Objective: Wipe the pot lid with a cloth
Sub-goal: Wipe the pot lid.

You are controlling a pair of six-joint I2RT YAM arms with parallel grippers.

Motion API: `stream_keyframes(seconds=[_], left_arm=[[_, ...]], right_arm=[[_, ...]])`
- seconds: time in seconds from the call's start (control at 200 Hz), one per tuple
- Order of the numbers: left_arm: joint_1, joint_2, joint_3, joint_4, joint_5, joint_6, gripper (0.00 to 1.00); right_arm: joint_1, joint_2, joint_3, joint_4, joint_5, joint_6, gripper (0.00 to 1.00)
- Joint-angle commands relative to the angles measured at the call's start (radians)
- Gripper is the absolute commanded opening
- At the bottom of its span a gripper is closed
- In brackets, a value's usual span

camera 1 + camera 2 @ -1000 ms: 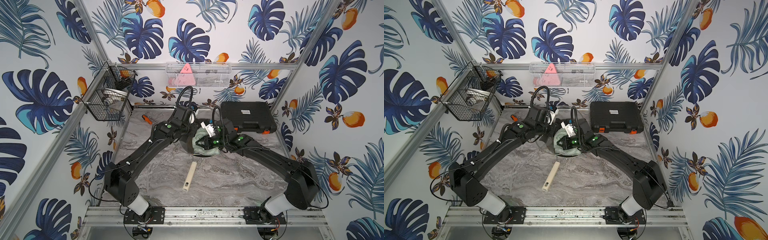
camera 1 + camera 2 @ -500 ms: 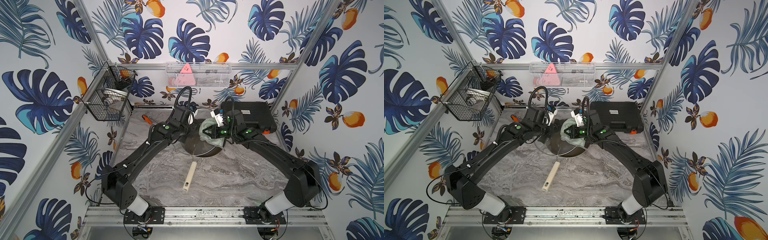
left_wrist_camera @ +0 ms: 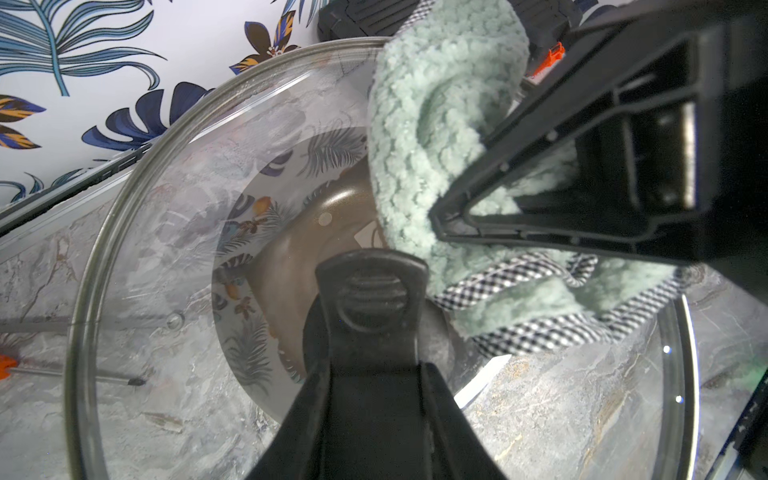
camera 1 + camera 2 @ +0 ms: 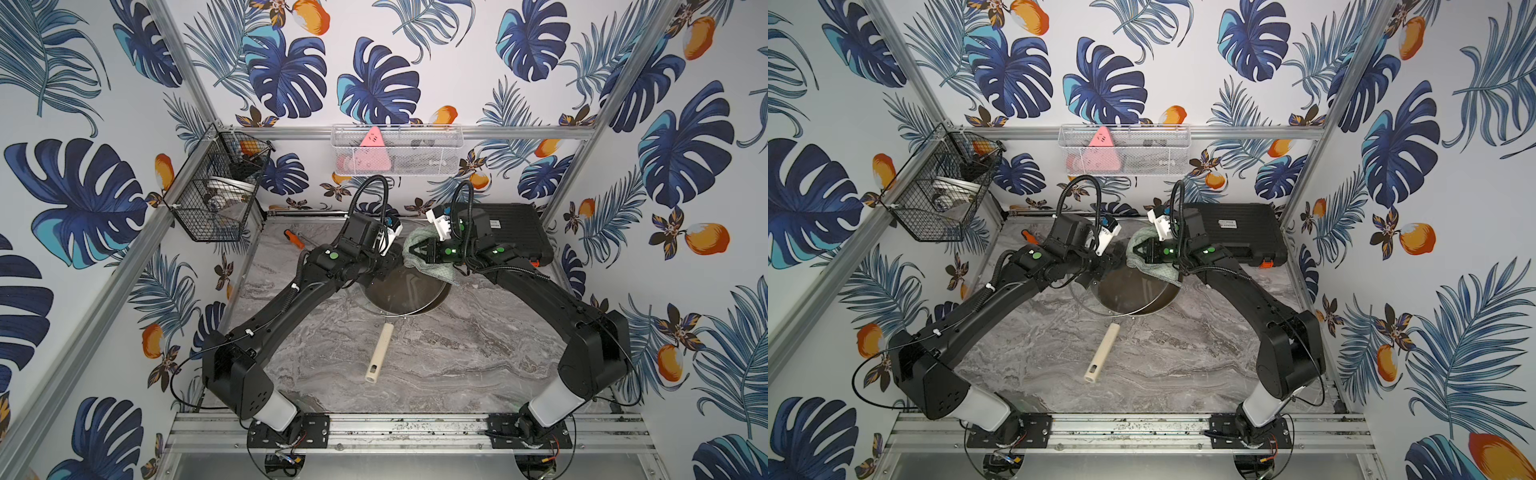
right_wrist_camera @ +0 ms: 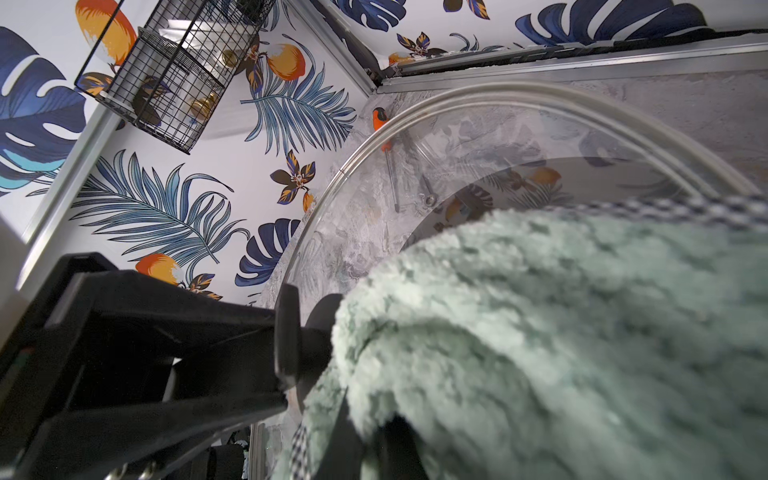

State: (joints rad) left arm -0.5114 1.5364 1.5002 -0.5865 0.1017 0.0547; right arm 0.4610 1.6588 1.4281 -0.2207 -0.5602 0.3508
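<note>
Grey-veined marble tabletop, boxed in by leaf-and-fruit wallpaper, carries the whole job. At its middle the left gripper is clamped on the black elongated handle of the large, round, metal-rimmed clear-glass pot lid. It holds the lid tilted in the air over the brown frying pan with its cream handle, probably to offer the glass to the other arm. The right gripper is clenched on the pale green, fluffy, check-edged cloth. The cloth is bunched against the lid's handle side, on the part farthest from the pan's handle, so a wiping stroke looks in hand. Beyond the pan lies a black plastic tool case. An orange-handled screwdriver rests on the marble beyond the pan, on the left arm's side. Higher than the pan, a black wire basket and a white mesh shelf hang on the walls.
</note>
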Motion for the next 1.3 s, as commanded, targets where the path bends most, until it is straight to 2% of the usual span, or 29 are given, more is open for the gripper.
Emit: stream_keyframes(seconds=[0.0, 0.31, 0.811, 1.021, 1.296], left_arm=[[-0.016, -0.027, -0.002, 0.128, 0.071, 0.072, 0.00], [-0.076, -0.079, -0.038, 0.143, 0.058, 0.134, 0.00], [-0.087, -0.117, -0.062, 0.172, 0.000, 0.133, 0.00], [-0.088, -0.099, -0.051, 0.192, -0.100, 0.099, 0.00], [-0.085, -0.045, -0.012, 0.202, -0.135, 0.045, 0.00]], right_arm=[[0.000, 0.012, 0.015, -0.013, -0.004, -0.008, 0.00], [0.000, 0.085, 0.075, 0.004, -0.021, 0.015, 0.00], [0.001, 0.203, 0.234, -0.029, -0.029, 0.019, 0.00], [-0.001, 0.154, 0.165, -0.027, -0.025, 0.011, 0.00], [-0.027, 0.018, -0.003, -0.029, -0.007, -0.002, 0.00]])
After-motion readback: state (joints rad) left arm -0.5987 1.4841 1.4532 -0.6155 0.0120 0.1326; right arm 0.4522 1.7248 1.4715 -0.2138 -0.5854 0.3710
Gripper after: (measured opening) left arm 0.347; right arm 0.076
